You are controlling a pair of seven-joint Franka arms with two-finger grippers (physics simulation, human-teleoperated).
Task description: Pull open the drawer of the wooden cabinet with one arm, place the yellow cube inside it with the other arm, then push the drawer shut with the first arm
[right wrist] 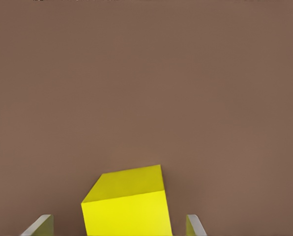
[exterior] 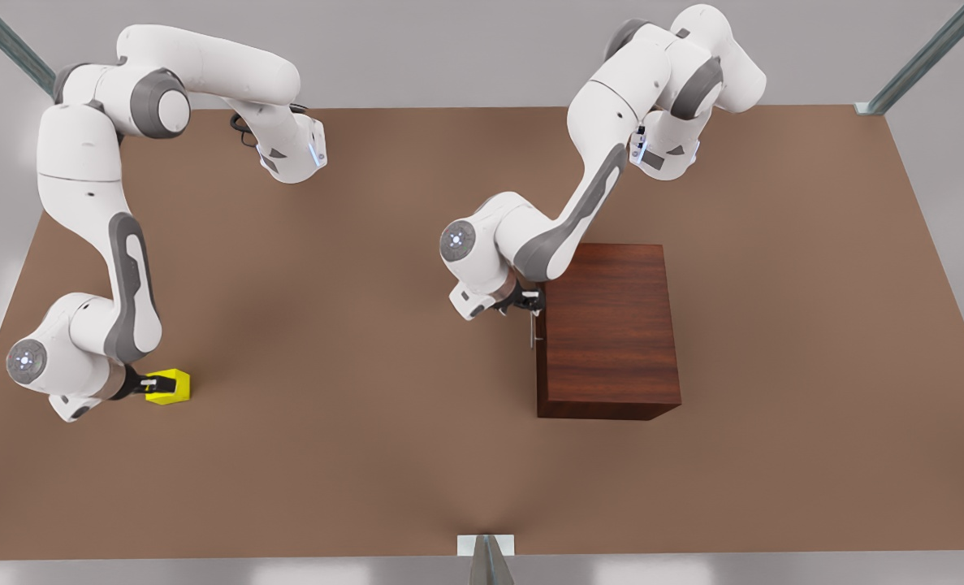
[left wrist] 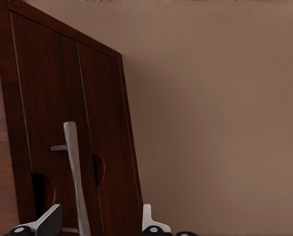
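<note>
Straddling the slim silver bar handle (left wrist: 73,167) at frame centre, the left gripper (exterior: 530,302) is spread open (nothing clamped); the right gripper (exterior: 142,384), lower left, is parted around the small yellow cube (exterior: 168,386).

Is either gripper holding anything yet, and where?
Nothing held. Left gripper is open around the handle; right gripper is open astride the yellow cube.

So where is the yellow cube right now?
The yellow cube sits on the brown table at the front view's lower left, between the open jaws of the right gripper, far from the wooden cabinet.
</note>
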